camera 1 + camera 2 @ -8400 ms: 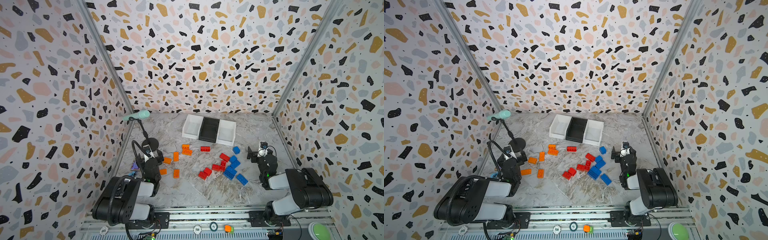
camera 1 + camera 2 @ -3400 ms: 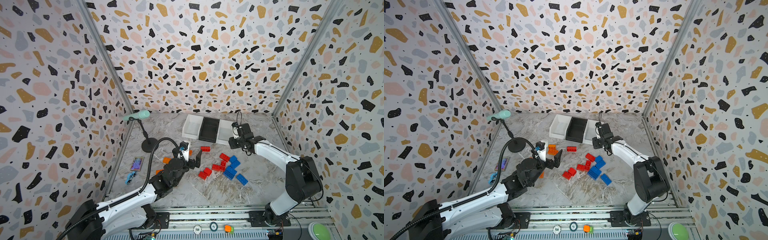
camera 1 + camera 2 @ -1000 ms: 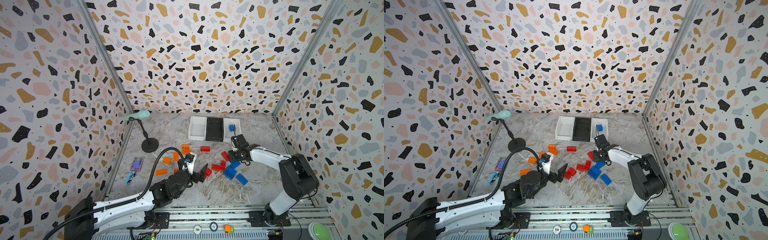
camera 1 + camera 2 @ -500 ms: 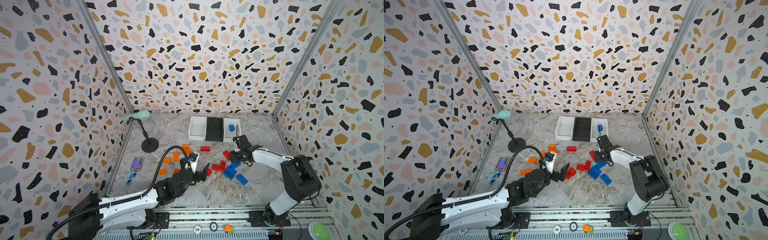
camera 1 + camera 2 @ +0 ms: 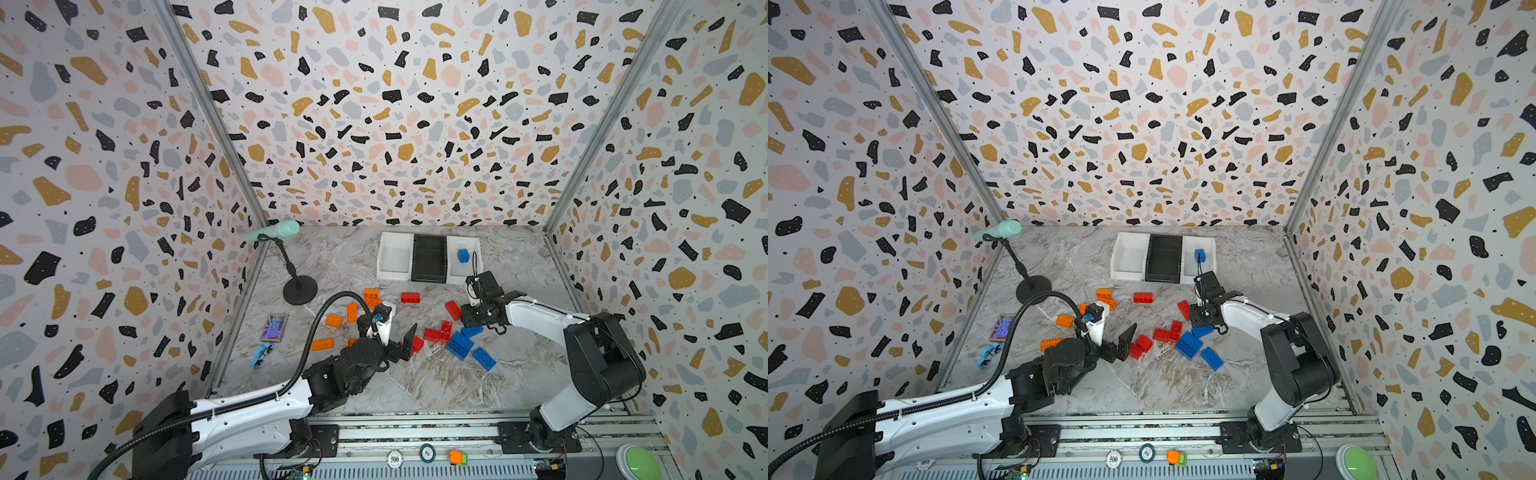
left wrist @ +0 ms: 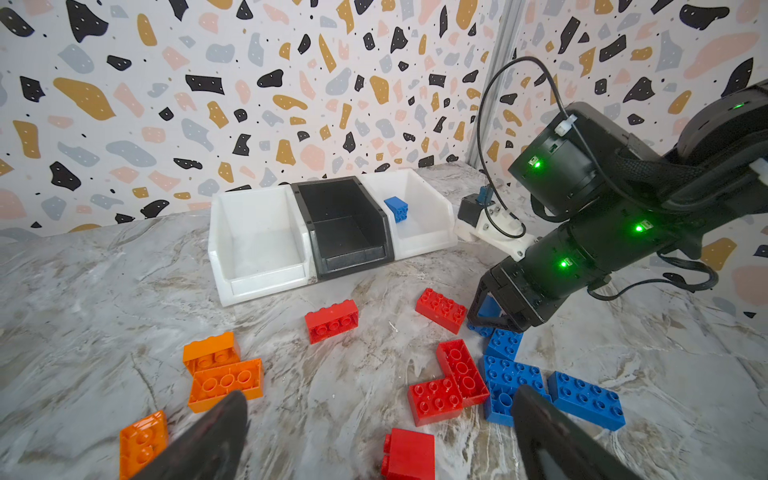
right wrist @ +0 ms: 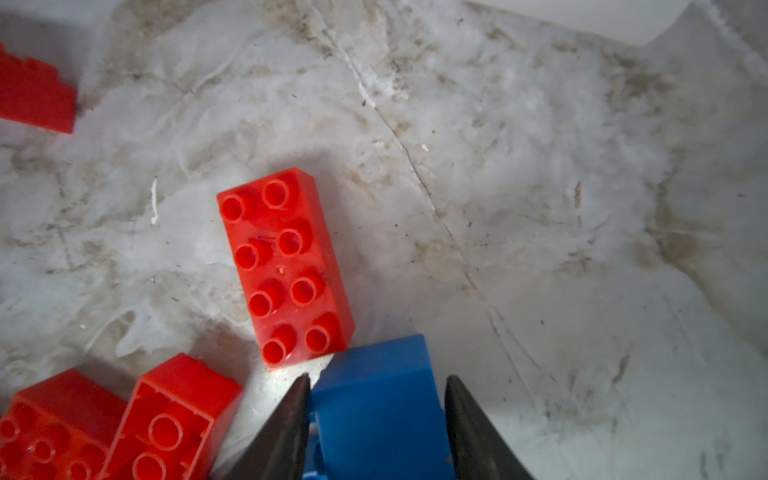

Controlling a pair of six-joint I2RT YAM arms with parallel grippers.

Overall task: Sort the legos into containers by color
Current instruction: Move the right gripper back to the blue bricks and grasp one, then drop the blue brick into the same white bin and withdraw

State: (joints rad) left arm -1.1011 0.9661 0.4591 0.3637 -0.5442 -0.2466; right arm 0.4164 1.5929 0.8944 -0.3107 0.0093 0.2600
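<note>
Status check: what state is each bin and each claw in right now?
Left white bin, empty.
Black bin, empty.
Right white bin, holds one small blue brick.
Left claw, open, empty.
Right claw, closed on a blue brick.

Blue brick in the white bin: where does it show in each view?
Top view: blue brick lies in the white bin just right of the black bin.
Top view: same spot, white bin right of the black bin.
Left wrist: in the white bin, near the wall beside the black bin; brick.
Right wrist: not in it.
Shared landmark: the black bin, seen in both top views and the left wrist view.
</note>
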